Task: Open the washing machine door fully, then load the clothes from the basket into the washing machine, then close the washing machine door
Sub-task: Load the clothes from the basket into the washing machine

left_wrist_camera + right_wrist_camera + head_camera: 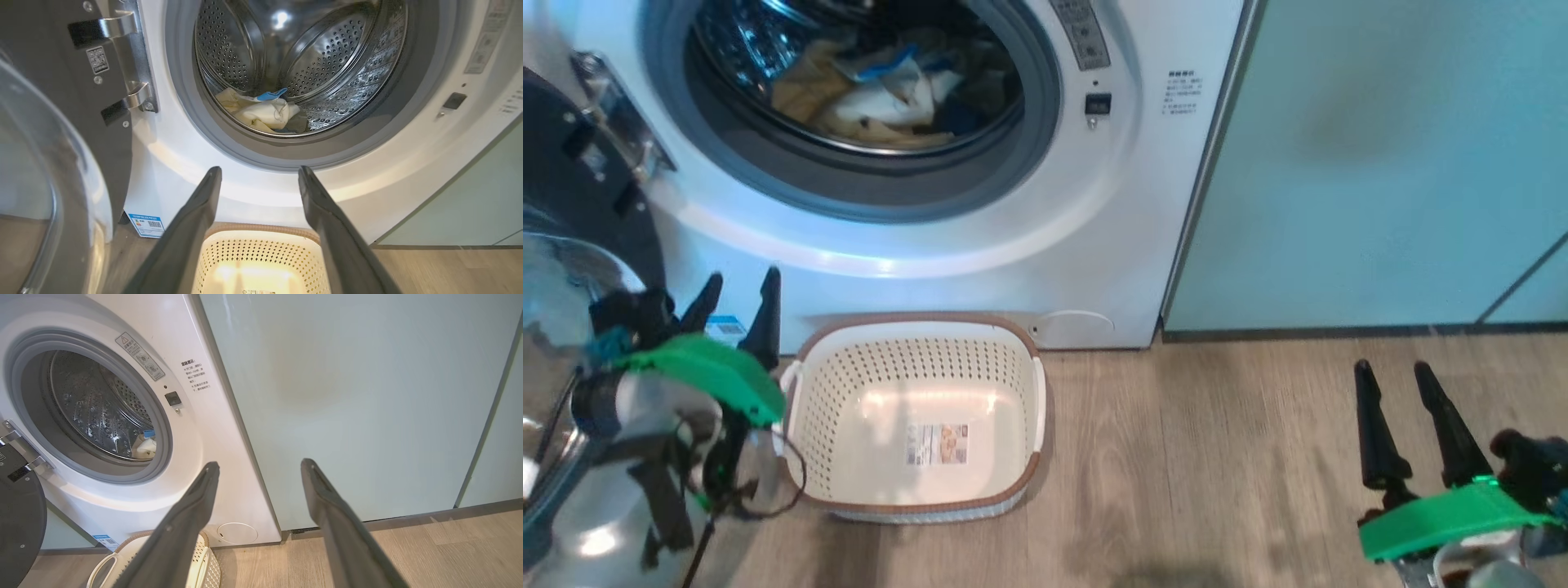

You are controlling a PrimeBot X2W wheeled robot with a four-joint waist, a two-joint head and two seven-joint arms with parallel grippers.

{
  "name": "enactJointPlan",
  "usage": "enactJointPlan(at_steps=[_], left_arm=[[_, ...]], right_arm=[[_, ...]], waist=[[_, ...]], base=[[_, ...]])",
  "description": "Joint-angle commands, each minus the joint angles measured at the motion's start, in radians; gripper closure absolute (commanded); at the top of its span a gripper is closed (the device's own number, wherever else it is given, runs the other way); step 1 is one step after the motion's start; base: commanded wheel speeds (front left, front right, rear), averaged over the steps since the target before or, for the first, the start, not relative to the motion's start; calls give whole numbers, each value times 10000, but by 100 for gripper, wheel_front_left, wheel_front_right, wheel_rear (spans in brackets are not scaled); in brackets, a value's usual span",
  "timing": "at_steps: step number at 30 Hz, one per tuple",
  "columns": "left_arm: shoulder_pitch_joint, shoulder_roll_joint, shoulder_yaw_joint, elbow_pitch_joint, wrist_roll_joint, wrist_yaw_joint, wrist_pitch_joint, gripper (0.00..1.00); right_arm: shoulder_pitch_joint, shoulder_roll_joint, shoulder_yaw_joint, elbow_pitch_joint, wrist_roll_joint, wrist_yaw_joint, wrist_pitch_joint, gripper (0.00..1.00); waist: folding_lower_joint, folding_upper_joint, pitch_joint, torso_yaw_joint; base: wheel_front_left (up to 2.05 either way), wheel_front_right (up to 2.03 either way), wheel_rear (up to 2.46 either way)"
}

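Note:
The white washing machine (1094,245) stands with its door (572,188) swung open to the left, hinge and glass bowl showing. Pale yellow clothes (874,98) with blue trim lie inside the steel drum (327,53). On the floor in front sits the cream basket (915,482), nothing in it but a label on its base. My left gripper (739,306) hangs open beside the basket's left handle, fingers pointing at the machine front. My right gripper (1396,376) is open over bare floor at the lower right, empty.
Pale teal cabinets (1380,163) stand right of the machine, with a dark plinth along the wooden floor (1217,457). The open door's glass bulge (36,183) sits close on the left of my left arm.

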Motion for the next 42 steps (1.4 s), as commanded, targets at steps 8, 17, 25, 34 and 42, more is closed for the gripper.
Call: enactJointPlan(at_steps=[8, 17, 25, 34, 42], left_arm=[[1321, 245, 1579, -1307, 1111, 21, -104, 0], [2686, -26, 2655, -2120, 1807, -286, -104, 0], [3223, -444, 3496, -2447, 2345, -816, -104, 0], [3333, -717, 3887, -2386, 2745, -1085, -105, 0], [3313, -906, 4062, -2404, 2908, -1191, -105, 0]], right_arm=[[344, -205, -155, -417, 6, 4, -67, 0], [656, -225, -411, -547, -28, 4, -67, 0], [770, -235, -548, -595, -55, 4, -67, 0], [780, -253, -585, -604, -57, 4, -67, 0], [734, -273, -575, -590, -48, 4, -67, 0]], waist=[[2, -1, -882, 319], [2, -1, -1198, 439], [2, -1, -1328, 471], [2, -1, -1344, 470], [2, -1, -1324, 446]], base=[[0, 0, 0], [0, 0, 0], [0, 0, 0], [0, 0, 0], [0, 0, 0]])
